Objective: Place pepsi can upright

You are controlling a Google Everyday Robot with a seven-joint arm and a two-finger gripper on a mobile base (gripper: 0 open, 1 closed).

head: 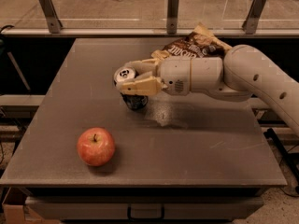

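The pepsi can (131,98) is a small dark blue can with a silver top, near the middle of the grey table (196,143). It leans slightly, its top facing up and left, its base at the table surface. My gripper (132,80) reaches in from the right and is opening around the can's upper part, one cream finger (142,86) across its front. Most of the can's side is hidden by the fingers.
A red apple (96,146) sits at the front left of the table. A brown snack bag (194,45) lies at the back, behind my arm (243,76). A railing with metal posts (173,10) runs behind the table.
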